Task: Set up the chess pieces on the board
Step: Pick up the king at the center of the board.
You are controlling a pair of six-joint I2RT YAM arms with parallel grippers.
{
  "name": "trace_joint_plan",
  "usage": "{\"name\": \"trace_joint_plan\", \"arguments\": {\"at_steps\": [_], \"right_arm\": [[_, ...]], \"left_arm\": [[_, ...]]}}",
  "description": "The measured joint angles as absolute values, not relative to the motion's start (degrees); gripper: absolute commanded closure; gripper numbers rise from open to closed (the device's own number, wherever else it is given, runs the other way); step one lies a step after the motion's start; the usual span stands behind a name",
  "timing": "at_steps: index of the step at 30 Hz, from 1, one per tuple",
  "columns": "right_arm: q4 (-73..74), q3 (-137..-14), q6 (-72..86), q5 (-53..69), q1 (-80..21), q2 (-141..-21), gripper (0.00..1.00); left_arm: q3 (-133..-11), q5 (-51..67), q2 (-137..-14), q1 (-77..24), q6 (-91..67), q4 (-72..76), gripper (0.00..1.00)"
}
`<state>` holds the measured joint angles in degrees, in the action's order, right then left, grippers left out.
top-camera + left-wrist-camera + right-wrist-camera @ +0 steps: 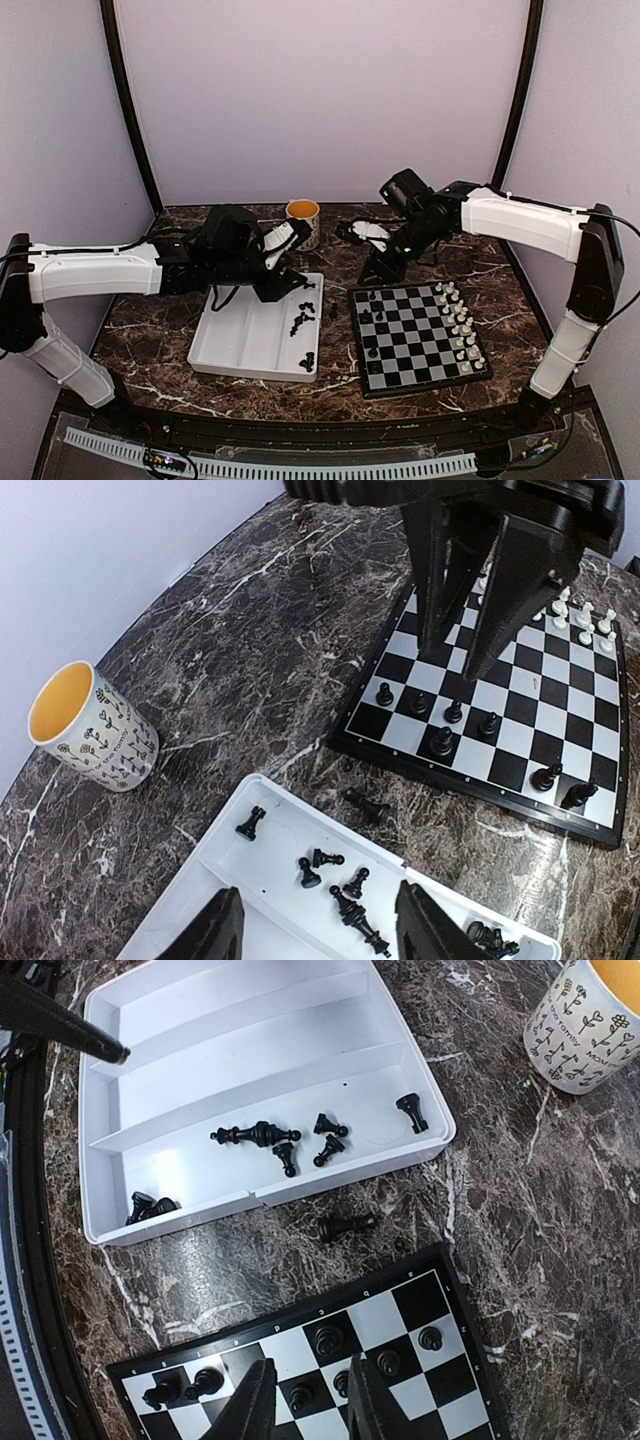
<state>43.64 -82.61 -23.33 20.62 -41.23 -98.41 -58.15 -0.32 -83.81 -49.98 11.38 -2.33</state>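
White chessmen (458,325) stand in two files down the right side of the board (415,345). That half looks done, though they are too small in the top view to check one by one.

Black chessmen (372,325) are only partly set. Seven, as far as I can count, stand along the board's left side with gaps among them.

What is left lies off the board. A handful of black pieces (290,1140), most of them toppled, sit in the rightmost compartment of the white tray (240,340) at centre-left of the top view. One more black piece (348,1227) lies on its side on the marble surface (150,330) between tray and board. By my reckoning the task is a little past halfway.

The left jaws hang released over the tray. Their fingers (215,930) are wide apart at the bottom of the left wrist view, with nothing between them and loose pieces just beyond. The right jaws hover above the board's black side, also parted and gripping nothing. A small standing piece (300,1397) shows in the gap below them.

A patterned mug (303,220) stands at the back, apart from all this.
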Motion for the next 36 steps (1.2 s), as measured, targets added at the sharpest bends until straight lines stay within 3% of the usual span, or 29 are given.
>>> {"name": "trace_joint_plan", "arguments": {"at_steps": [8,14,24,36], "right_arm": [[43.0,-83.6,-24.7,18.8,-42.1,-102.5,0.67],[42.5,-91.6,-23.9,17.7,-42.2,-111.6,0.69],[43.7,-99.8,-24.9,17.6,-42.5,-123.3,0.68],[44.3,-101.4,-28.0,17.0,-44.4,-127.0,0.61]], "left_arm": [[-58.2,0.6,-82.9,-44.3,6.4,-2.1,0.45],[-58.8,1.5,-82.4,-40.5,2.4,-2.2,0.46],[-60.0,2.4,-82.4,-40.2,0.8,-2.7,0.45],[-60.1,2.4,-82.4,-40.2,0.8,-3.3,0.46]]}}
